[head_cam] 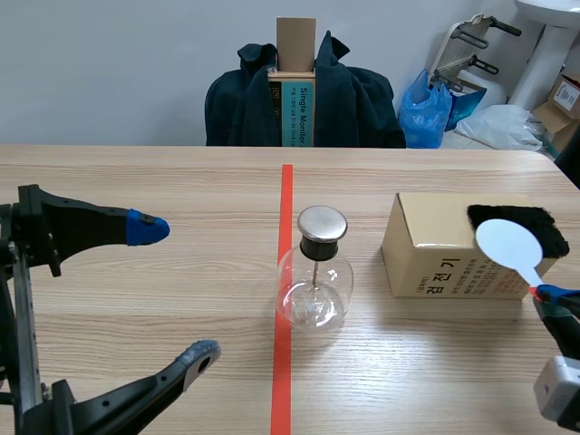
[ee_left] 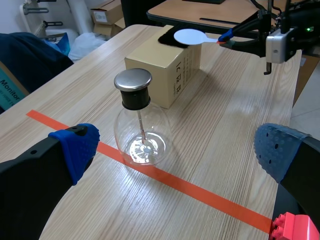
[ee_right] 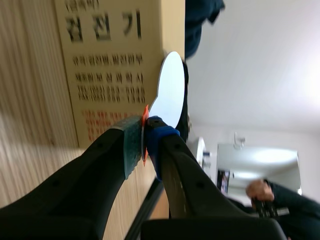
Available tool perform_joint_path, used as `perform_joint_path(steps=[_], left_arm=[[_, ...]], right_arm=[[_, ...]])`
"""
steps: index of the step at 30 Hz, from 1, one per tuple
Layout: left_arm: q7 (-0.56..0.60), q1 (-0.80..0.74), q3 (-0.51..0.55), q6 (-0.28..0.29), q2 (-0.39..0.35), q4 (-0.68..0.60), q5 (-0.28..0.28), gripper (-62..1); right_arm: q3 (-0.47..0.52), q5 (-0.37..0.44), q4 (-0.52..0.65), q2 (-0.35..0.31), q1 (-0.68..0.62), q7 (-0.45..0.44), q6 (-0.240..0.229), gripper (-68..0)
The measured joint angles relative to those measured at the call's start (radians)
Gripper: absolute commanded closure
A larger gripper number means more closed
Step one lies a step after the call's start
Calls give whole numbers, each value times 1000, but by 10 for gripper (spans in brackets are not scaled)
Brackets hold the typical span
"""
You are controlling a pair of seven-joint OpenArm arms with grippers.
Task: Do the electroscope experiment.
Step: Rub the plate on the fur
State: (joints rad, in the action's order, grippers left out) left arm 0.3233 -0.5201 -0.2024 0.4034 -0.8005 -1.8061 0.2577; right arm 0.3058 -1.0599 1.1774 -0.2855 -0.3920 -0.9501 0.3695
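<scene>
While the right gripper (ee_right: 145, 137) pinches the white round paddle (ee_right: 167, 85) at the black fur pad (head_cam: 512, 217), charging seems underway; the metal-capped glass electroscope flask (head_cam: 314, 272) waits untouched ahead of the wide-open left gripper (head_cam: 175, 290)

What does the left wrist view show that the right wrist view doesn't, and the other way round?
Only the left wrist view: the round glass electroscope flask with its metal cap, at the orange-red tape line, ahead of the open left gripper. Only the right wrist view: a person's hand in the background. Both: the brown cardboard box, the black fur cloth on it, and the white round paddle clamped in the shut right gripper.
</scene>
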Motion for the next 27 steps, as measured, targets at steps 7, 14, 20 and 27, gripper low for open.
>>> perform_joint_path(steps=[7,14,20,27], left_arm=[[0,0,0,0,0,0,0,-623],[0,0,0,0,0,0,0,-623],[0,0,0,0,0,0,0,-623],[0,0,0,-2,0,0,-26,-623]], right_arm=[[3,6,0,-3,1,240,0,-8],[0,0,0,-5,0,139,3,-8],[6,-3,0,-23,1,25,-3,-8],[-13,-3,1,-18,1,231,0,-8]])
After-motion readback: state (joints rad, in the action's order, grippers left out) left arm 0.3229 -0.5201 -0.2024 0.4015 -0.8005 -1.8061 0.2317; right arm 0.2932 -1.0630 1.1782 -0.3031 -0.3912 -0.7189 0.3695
